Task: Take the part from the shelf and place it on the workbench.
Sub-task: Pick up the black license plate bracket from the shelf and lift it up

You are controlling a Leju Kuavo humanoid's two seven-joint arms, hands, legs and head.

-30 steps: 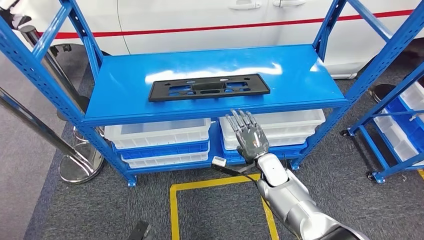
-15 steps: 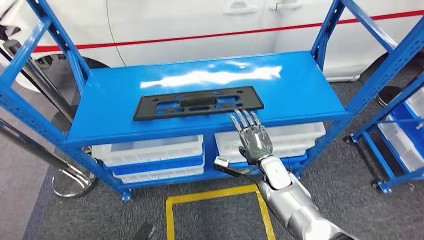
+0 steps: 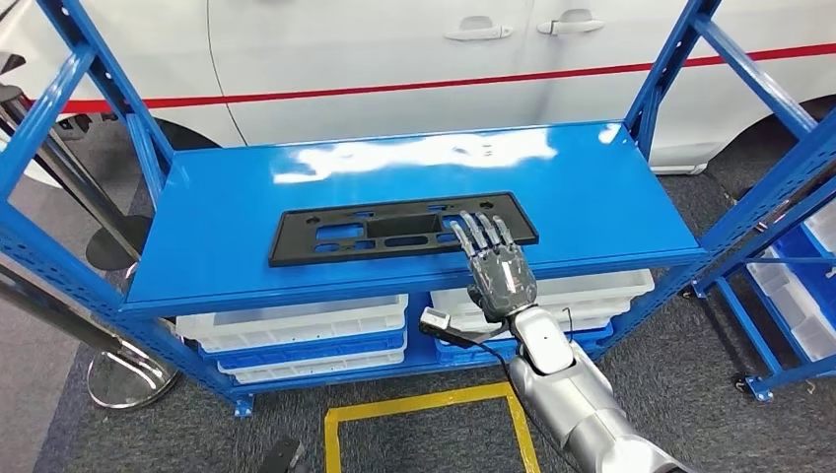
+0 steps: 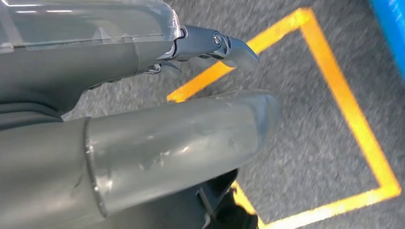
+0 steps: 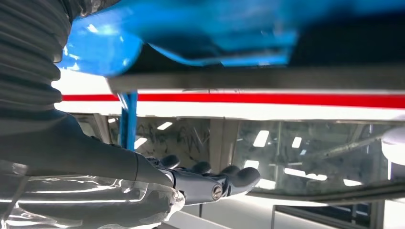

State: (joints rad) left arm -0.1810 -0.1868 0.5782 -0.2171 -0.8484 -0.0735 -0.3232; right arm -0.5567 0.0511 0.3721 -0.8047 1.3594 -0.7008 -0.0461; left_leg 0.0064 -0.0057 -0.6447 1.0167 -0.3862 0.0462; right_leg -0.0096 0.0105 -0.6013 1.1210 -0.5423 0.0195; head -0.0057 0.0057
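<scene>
Since a second ago our right hand (image 3: 498, 264) has barely moved, but our own view has shifted, so the rack now sits differently in frame. Its fingers are spread and straight, grasping nothing, with the tips overlapping the near right end of the black part (image 3: 394, 229) in the head view; we cannot tell whether they touch it.

That part, a flat black plate with cut-outs, lies flat on the shelf's top deck, near the front edge and about midway along the deck. By our reading the task is barely under way: the reach is nearly complete, but the grasp, the lift and the carry to the workbench all remain.

Our left hand (image 4: 143, 119) hangs low over grey carpet and a yellow floor marking (image 4: 344, 105); whether its fingers are curled or loose we cannot tell from the close wrist picture.

On the tier beneath the deck sit white bins stacked with blue ones, one stack (image 3: 296, 330) under the left half of the shelf and another (image 3: 592, 291) under the right half; what they hold is hidden from us. More bins (image 3: 803, 315) stand in a second rack to the shelf's right. Behind the shelf is a white car (image 3: 394, 49) with a red stripe.
</scene>
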